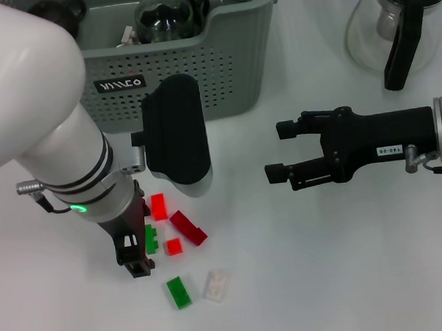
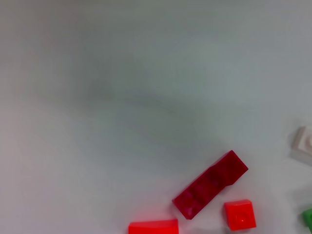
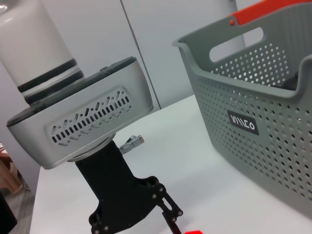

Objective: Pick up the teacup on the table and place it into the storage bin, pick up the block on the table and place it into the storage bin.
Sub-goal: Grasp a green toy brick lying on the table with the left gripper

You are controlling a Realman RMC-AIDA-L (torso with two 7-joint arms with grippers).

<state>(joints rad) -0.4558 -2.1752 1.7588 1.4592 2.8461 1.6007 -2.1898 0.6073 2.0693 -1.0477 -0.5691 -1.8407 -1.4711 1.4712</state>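
Several small blocks lie on the white table: a red one [image 1: 159, 206], a dark red one [image 1: 188, 227] [image 2: 210, 185], a small red one [image 1: 173, 246] [image 2: 240, 214], two green ones [image 1: 151, 238] [image 1: 179, 292] and a whitish one [image 1: 215, 284]. My left gripper [image 1: 139, 242] points down at the cluster's left side, open, with the upper green block right beside it. The grey-green storage bin [image 1: 197, 67] [image 3: 253, 122] stands at the back with a clear glass teacup [image 1: 163, 17] inside. Right of centre, above bare table, my right gripper [image 1: 276, 151] hovers open and empty.
A clear glass pot with a black handle [image 1: 398, 18] stands at the back right. The left arm's white and black wrist housing [image 1: 176, 134] hangs over the table just in front of the bin.
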